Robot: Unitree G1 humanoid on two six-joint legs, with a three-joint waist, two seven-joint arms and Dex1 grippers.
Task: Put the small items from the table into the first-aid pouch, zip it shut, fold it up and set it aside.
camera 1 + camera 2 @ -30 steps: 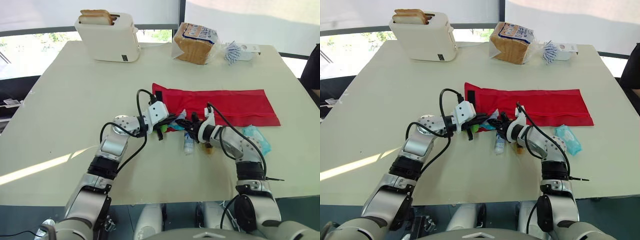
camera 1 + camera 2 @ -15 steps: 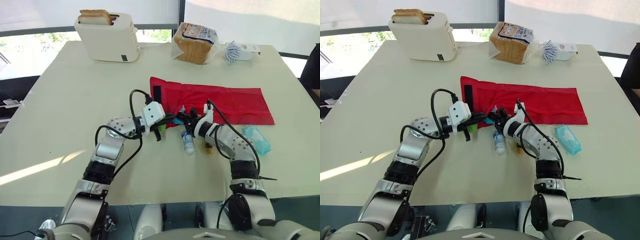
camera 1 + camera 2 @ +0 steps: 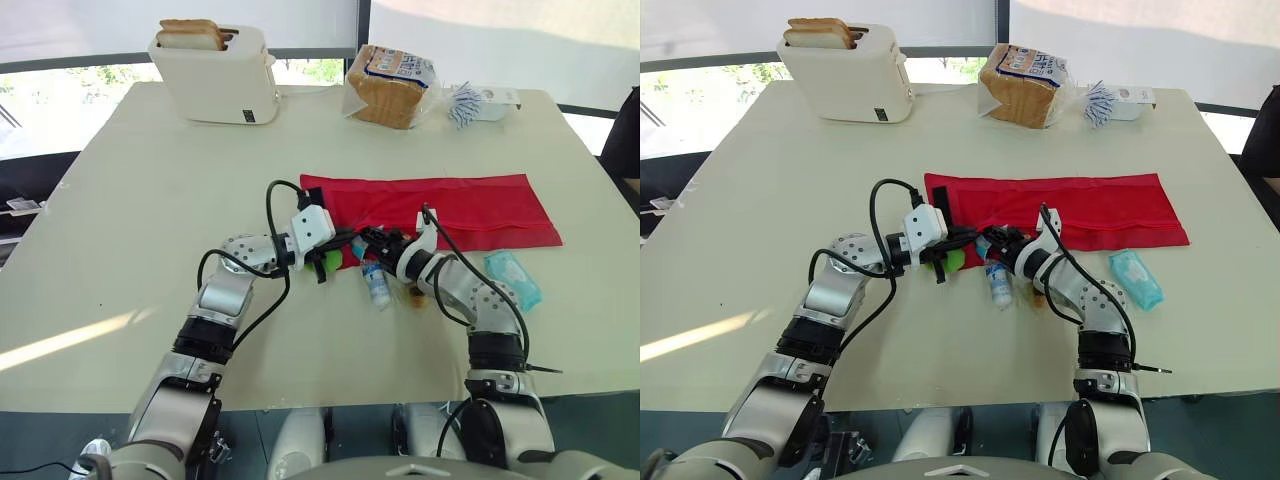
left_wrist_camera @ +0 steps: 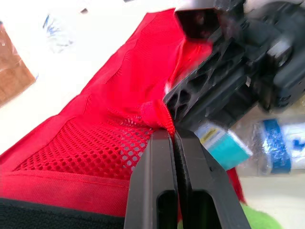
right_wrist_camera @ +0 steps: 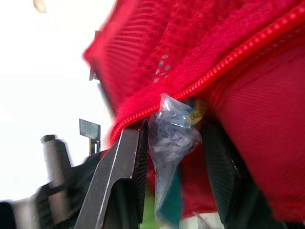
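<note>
The red first-aid pouch (image 3: 450, 205) lies unfolded across the table's middle. My left gripper (image 4: 173, 134) is shut on the lip of its red mesh pocket (image 4: 95, 148) at the pouch's left end, lifting it a little. A green item (image 3: 331, 263) sits just under that gripper. My right gripper (image 5: 174, 143) meets it from the right and is part open around a clear plastic packet (image 5: 171, 129) with something teal inside, at the zip edge (image 5: 228, 62). A small white bottle (image 3: 376, 285), a small brown item (image 3: 416, 293) and a teal packet (image 3: 512, 278) lie on the table in front of the pouch.
A white toaster (image 3: 215, 75) with bread in it stands at the far left. A bagged bread loaf (image 3: 390, 85) and a small white and blue bundle (image 3: 470, 102) are at the far edge. Bare tabletop (image 3: 130, 230) spreads left of the pouch.
The pouch was bunched toward the left half a second ago and now lies flatter and wider. My right gripper has carried the packet a little farther in, to the pouch's lifted edge.
</note>
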